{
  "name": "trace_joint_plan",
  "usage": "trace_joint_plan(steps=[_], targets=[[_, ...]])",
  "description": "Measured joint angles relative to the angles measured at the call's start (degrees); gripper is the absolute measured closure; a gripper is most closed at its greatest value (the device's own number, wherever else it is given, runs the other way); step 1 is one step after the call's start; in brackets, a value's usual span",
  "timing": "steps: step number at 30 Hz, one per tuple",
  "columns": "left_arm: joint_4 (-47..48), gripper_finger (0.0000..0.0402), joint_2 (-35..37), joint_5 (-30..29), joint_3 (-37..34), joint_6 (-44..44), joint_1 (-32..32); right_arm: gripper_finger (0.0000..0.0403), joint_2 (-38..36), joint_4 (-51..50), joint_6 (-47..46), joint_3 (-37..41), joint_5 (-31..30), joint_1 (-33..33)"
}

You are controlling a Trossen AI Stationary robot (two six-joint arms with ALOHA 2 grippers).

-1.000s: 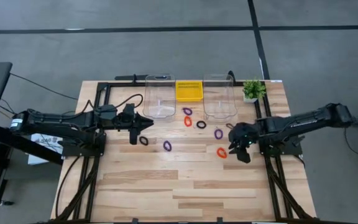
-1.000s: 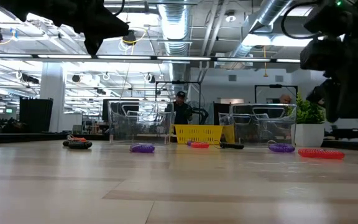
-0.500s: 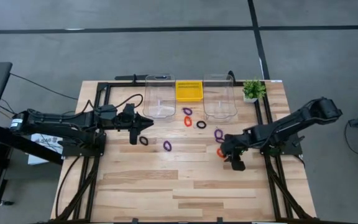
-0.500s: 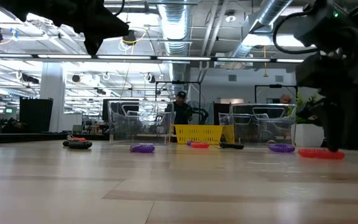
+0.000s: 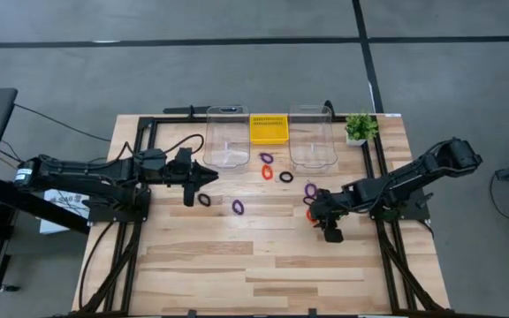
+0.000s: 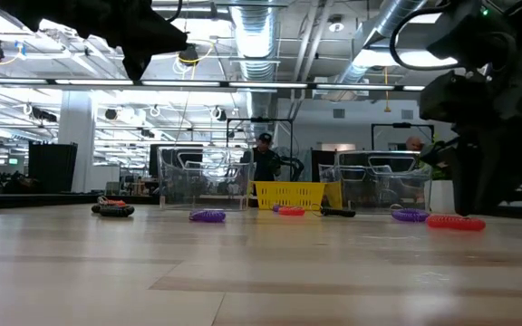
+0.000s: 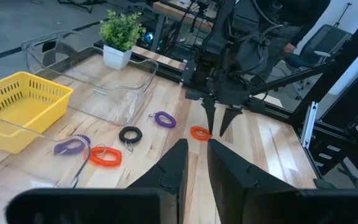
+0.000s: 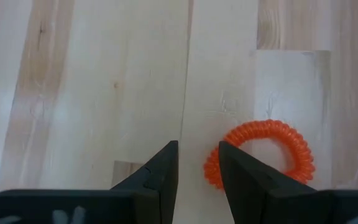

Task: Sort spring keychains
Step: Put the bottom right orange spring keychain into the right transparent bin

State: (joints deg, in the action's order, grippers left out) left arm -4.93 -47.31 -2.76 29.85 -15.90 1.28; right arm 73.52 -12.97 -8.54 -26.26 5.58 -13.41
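Orange spring keychain (image 8: 263, 152) lies flat on the wooden table (image 5: 263, 274), touching the outer side of one right gripper finger (image 8: 244, 180). In the right wrist view its left edge shows in the narrow gap between the fingers, the rest beyond the right-hand finger. Right gripper (image 5: 323, 221) is down at the table with fingers slightly parted, holding nothing. In the left wrist view its two tips point down just beside the same orange ring (image 7: 200, 132).

Other spring keychains are spread across the back half of the table:
- purple keychain (image 5: 311, 189) just behind the right gripper
- black keychain (image 5: 286, 177), orange keychain (image 5: 267, 172) and another purple keychain (image 5: 267, 158) in front of the yellow basket (image 5: 269, 128)
- purple keychain (image 5: 238, 207) near table centre
- black keychain (image 5: 204, 200) just in front of the left gripper (image 5: 208, 177)

Left gripper hovers above the table in front of the left clear bin (image 5: 226, 137), fingers slightly apart, holding nothing.

Right clear bin (image 5: 313, 137) stands on the basket's other side. Small potted plant (image 5: 358, 128) sits at the back right corner.

In the low view a person (image 6: 263, 158) stands in the room behind the basket.
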Motion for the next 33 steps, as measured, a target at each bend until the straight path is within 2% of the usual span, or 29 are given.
trace_joint_plan(steps=[8,16,25,33], targets=[[0.0,0.0344,0.0,0.0,0.0,-0.9,0.0,0.0296,0.0,0.0,0.0,0.0,-4.2,0.0],[0.0,0.0344,0.0,0.0,0.0,-1.1,-0.6,0.0296,0.3,-0.6,0.0,0.0,-4.4,0.0],[0.0,0.0344,0.0,0.8,0.0,-1.1,-0.6,0.0296,7.5,-0.2,0.0,-0.6,-4.8,-0.1],[0.0,0.0344,0.0,1.1,0.0,-1.1,-0.7,0.0297,6.7,0.1,-0.6,-0.3,-5.7,-0.1]])
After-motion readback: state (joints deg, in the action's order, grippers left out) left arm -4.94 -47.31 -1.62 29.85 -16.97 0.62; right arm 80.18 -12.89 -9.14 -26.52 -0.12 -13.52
